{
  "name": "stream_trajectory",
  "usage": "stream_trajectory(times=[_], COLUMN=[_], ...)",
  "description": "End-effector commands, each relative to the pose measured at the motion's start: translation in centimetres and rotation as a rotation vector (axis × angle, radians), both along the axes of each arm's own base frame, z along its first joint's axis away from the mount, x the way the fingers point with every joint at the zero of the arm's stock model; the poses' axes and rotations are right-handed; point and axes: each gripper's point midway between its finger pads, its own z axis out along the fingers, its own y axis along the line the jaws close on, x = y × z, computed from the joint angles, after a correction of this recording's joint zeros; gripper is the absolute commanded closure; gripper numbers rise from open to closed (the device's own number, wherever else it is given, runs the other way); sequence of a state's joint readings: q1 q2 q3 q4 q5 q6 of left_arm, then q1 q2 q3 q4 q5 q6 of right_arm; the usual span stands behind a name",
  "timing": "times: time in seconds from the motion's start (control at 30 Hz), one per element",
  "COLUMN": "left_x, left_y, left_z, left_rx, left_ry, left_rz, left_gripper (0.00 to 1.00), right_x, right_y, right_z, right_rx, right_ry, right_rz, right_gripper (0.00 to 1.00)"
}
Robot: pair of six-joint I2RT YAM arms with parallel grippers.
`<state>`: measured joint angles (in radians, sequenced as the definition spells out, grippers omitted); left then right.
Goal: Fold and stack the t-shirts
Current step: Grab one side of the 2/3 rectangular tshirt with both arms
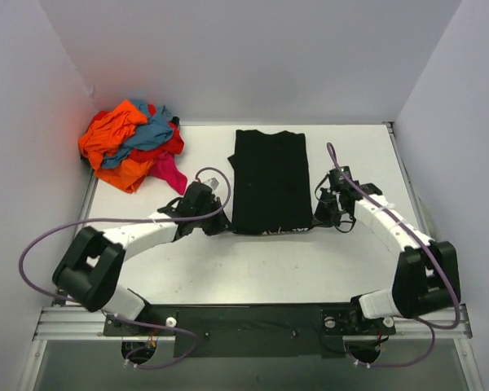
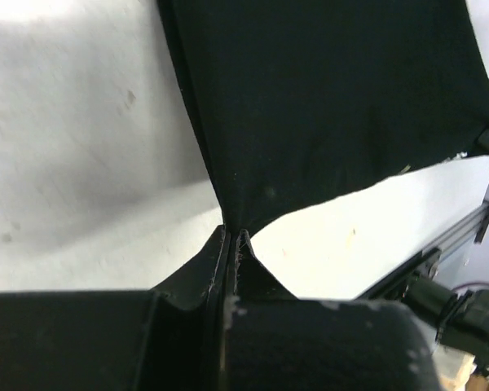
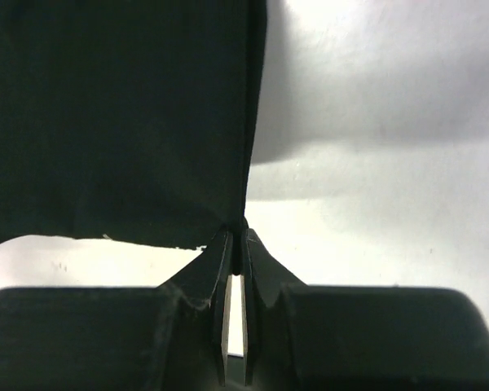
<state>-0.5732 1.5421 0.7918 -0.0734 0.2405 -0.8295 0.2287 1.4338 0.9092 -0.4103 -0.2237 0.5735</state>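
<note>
At the middle of the table [image 1: 261, 269], the black t-shirt [image 1: 269, 179] lies as a long narrow strip running from 12 to 6 o'clock. My left gripper [image 1: 220, 226] is pinched tight on its 7 o'clock corner and my right gripper [image 1: 319, 218] is clamped on its 5 o'clock corner, with the near hem stretched between them. Toward 10 o'clock, well apart, sits a heap [image 1: 134, 142] of orange, blue and red shirts.

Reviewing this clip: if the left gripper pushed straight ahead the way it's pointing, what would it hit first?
The black t-shirt: the left gripper is shut on its near-left corner, and cloth fills the wrist view ahead. Going on would probably just bunch the shirt; depth beyond it is unclear.
</note>
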Motion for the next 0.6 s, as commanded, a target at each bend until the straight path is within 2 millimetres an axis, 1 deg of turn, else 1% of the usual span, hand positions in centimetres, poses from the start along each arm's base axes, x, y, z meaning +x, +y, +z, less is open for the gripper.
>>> stream_trajectory(times=[0.0, 0.03, 0.07, 0.1, 0.13, 0.17, 0.2, 0.27, 0.33, 0.37, 0.4, 0.43, 0.47, 0.5, 0.57], left_x=[-4.0, -4.9, -5.8, -6.6, -7.3, -8.0, -8.6, -9.4, -9.6, -9.4, -8.9, -8.5, -7.8, -6.9, -5.0], left_y=[1.1, 1.5, 1.4, 1.8, 2.1, 2.3, 2.5, 2.8, 3.1, 3.2, 3.1, 3.2, 2.7, 2.7, 2.4], left_z=[1.9, 1.6, 2.5, 2.2, 2.9, 2.9, 3.6, 4.6, 5.6, 5.9, 6.7, 7.0, 7.6, 7.9, 8.6], left_rx=[0.044, 0.048, 0.033, 0.039, 0.027, 0.025, 0.004, -0.015, -0.02, -0.024, -0.03, -0.028, -0.036, -0.042, -0.056], left_ry=[-0.028, -0.017, -0.028, -0.015, -0.022, -0.015, -0.025, -0.024, -0.035, -0.041, -0.065, -0.076, -0.085, -0.103, -0.123], left_rz=[-0.03, -0.032, -0.038, -0.036, -0.033, -0.035, -0.035, -0.038, -0.03, -0.024, -0.017, -0.013, -0.016, -0.011, -0.002], left_gripper=[1.0, 1.0, 1.0, 1.0, 1.0, 1.0, 1.0, 1.0, 1.0, 1.0, 1.0, 1.0, 1.0, 1.0, 1.0], right_x=[-4.7, -5.4, -6.3, -6.6, -7.4, -7.5, -8.1, -8.4, -8.3, -8.0, -7.5, -7.0, -6.1, -5.5, -2.9], right_y=[0.1, 0.2, 0.3, 0.3, 0.2, 0.3, 0.2, 0.2, 0.2, 0.2, 0.0, -0.2, -0.2, -0.4, -0.4], right_z=[1.6, 1.4, 1.9, 2.5, 2.4, 3.1, 3.2, 4.1, 5.1, 5.3, 6.0, 6.0, 6.8, 6.4, 7.7], right_rx=[-0.012, -0.006, 0.007, 0.018, 0.02, 0.032, 0.037, 0.053, 0.061, 0.059, 0.052, 0.044, 0.048, 0.048, 0.063], right_ry=[0.034, 0.044, 0.041, 0.018, 0.031, 0.002, 0.009, -0.011, -0.039, -0.045, -0.064, -0.058, -0.076, -0.051, -0.069], right_rz=[0.039, 0.04, 0.04, 0.042, 0.039, 0.037, 0.032, 0.03, 0.029, 0.027, 0.028, 0.021, 0.025, 0.015, 0.01], right_gripper=[1.0, 1.0, 1.0, 1.0, 1.0, 1.0, 1.0, 1.0, 1.0, 1.0, 1.0, 1.0, 1.0, 1.0, 1.0])
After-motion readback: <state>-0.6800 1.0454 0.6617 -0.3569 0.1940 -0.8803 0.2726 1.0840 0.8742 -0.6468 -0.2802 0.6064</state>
